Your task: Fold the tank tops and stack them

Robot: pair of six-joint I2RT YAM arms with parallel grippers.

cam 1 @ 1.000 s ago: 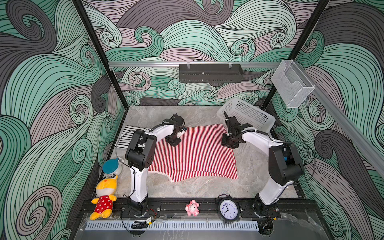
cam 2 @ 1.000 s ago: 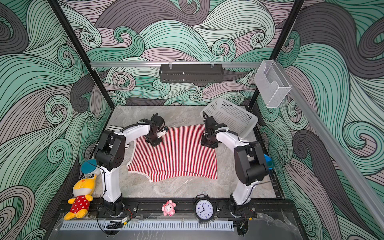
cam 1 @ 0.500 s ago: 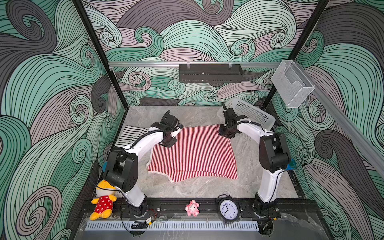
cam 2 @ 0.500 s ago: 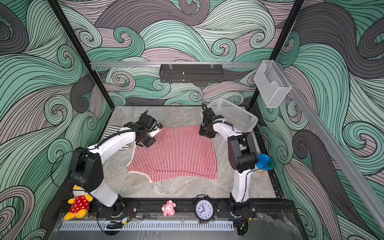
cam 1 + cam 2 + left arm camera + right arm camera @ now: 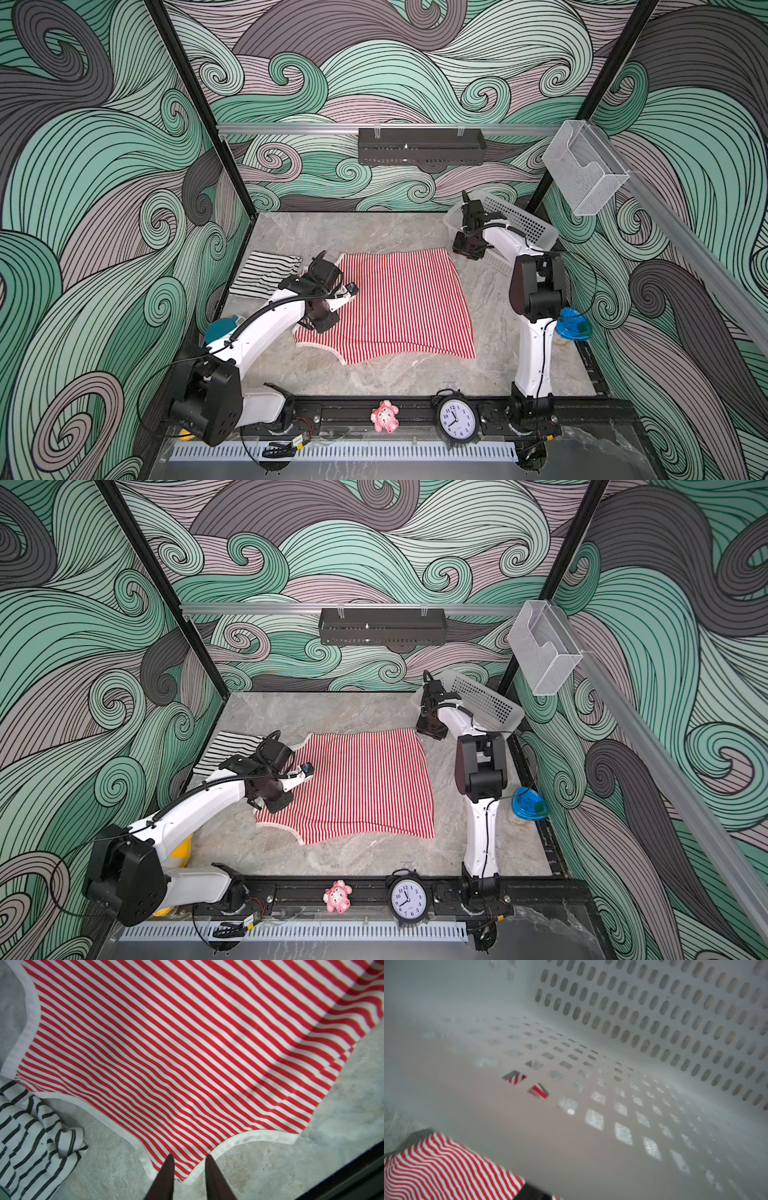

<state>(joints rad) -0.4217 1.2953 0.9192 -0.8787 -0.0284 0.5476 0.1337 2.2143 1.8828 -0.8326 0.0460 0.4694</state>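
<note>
Left wrist view first: the left gripper (image 5: 189,1156) hangs over a trimmed strap tip of the red top (image 5: 187,1043), fingers (image 5: 166,1178) slightly parted and nothing pinched between them. Just beside the neckline sits the black-and-white top (image 5: 27,1136) (rumpled along its edge). In both top views the red top lies spread flat on the table (image 5: 374,386), with the black-and-white top off its far-left corner. The right gripper (image 5: 468,253) is down at the red top's far-right corner, just beside the basket (image 5: 519,224). Its wrist view shows striped cloth close up, but whether the jaws are clenched or released I cannot tell.
</note>
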